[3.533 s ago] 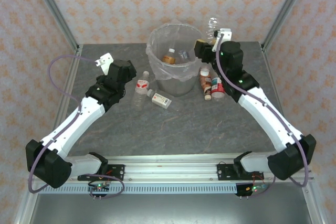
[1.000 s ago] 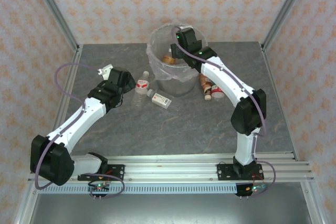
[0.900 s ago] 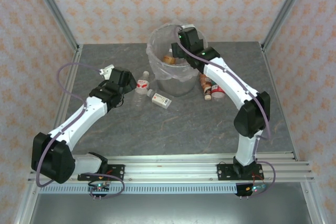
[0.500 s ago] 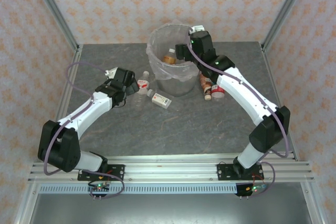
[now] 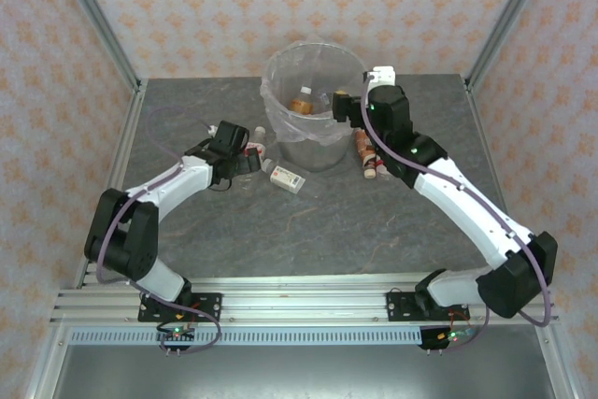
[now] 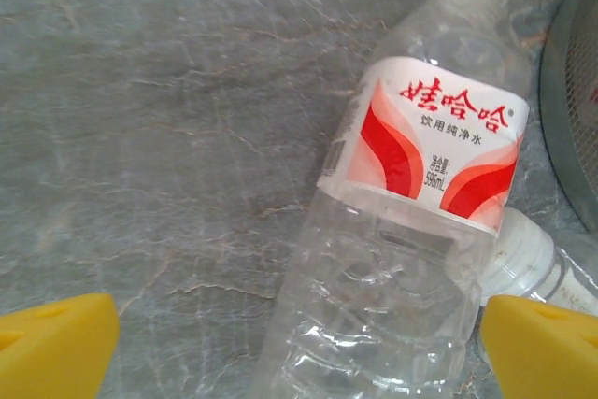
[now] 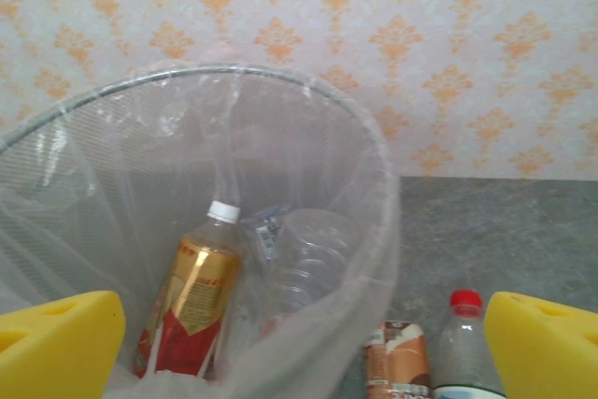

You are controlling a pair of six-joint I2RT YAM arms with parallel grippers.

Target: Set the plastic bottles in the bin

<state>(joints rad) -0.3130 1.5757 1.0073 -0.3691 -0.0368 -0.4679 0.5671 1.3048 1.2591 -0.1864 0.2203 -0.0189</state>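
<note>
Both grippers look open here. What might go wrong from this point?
1. The left gripper is coming down over the labelled clear bottle, but a second bottle lies right beside it by one finger; closing may catch both or push one away.
2. The right gripper sits close to the loose liner of the bin and might snag it.

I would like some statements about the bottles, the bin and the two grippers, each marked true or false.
1. The left gripper is open above a red-and-white-labelled bottle lying on the table. True.
2. The bin is empty. False: it holds an amber bottle and a clear bottle.
3. The right gripper holds a bottle. False: it is open and empty, by the bin.
4. A red-capped bottle is on the table outside the bin. True.
</note>
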